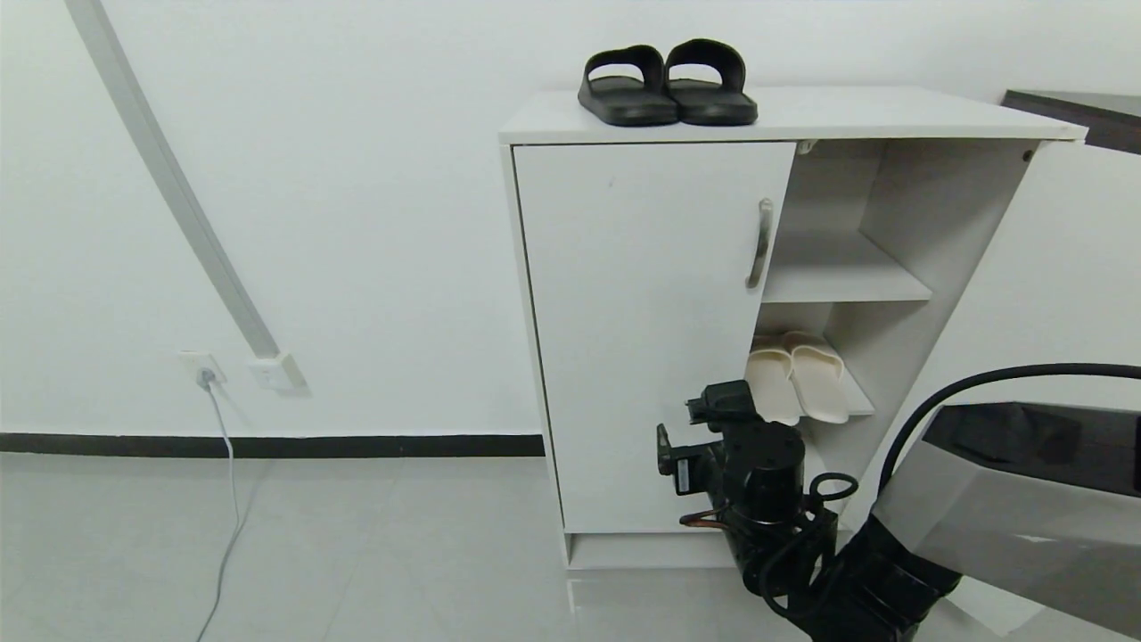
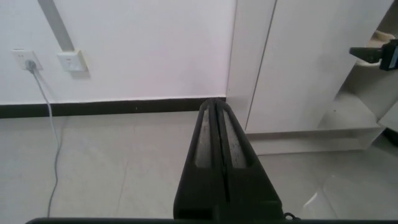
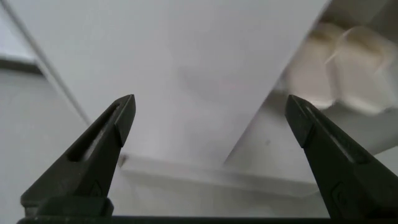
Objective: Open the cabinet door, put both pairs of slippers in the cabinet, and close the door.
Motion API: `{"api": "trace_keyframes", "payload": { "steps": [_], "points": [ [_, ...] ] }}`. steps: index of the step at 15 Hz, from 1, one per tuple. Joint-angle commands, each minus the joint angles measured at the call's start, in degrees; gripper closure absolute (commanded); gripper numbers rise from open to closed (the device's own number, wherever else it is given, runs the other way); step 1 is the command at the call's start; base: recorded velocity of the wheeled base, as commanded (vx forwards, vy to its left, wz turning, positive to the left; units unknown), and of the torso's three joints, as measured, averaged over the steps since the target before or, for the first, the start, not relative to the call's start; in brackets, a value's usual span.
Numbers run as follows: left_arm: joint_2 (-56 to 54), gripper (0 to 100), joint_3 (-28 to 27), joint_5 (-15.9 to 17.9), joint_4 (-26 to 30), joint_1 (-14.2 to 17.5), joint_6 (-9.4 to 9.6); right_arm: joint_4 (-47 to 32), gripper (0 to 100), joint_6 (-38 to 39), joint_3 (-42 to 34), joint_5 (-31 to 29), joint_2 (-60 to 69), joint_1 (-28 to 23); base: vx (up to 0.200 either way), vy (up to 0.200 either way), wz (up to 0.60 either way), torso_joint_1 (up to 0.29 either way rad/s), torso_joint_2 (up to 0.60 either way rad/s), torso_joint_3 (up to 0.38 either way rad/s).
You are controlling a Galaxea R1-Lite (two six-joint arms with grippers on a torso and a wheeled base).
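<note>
Black slippers (image 1: pixel 669 85) on cabinet (image 1: pixel 642 357) top, 1 o'clock. White slippers (image 1: pixel 798 379) on lower shelf, 3 o'clock. Right hand (image 3: pixel 210 102) wide, near white pair. Left hand (image 2: pixel 214 106) closed, empty. Black pair likely light, rubbery: pinch both straps.

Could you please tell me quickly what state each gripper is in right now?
Left gripper: shut, holding nothing.
Right gripper: open, holding nothing.

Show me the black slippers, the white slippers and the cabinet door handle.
black slippers (image 1: pixel 669 100), head view, where the pair's inner edges meet.
white slippers (image 1: pixel 794 379), head view, middle of the pair's uppers.
door handle (image 1: pixel 760 242), head view, middle of the bar.
</note>
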State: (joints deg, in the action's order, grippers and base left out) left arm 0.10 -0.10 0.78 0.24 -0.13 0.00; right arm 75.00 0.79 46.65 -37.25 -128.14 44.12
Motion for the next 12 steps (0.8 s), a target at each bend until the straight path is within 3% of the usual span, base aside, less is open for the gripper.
{"api": "trace_keyframes", "payload": {
  "steps": [1,12],
  "points": [
    [-0.01,100,0.01,0.01,0.02,0.05,0.0,-0.2,0,0.0,-0.07,-0.01,-0.01,-0.08,0.0,0.0,0.0,0.022,-0.49,-0.359],
    [-0.01,100,0.01,0.01,0.02,0.05,0.0,-0.29,0,-0.09,-0.42,-0.01,-0.01,-0.08,0.0,0.0,0.0,0.121,-0.47,-0.342]
  ]
}}
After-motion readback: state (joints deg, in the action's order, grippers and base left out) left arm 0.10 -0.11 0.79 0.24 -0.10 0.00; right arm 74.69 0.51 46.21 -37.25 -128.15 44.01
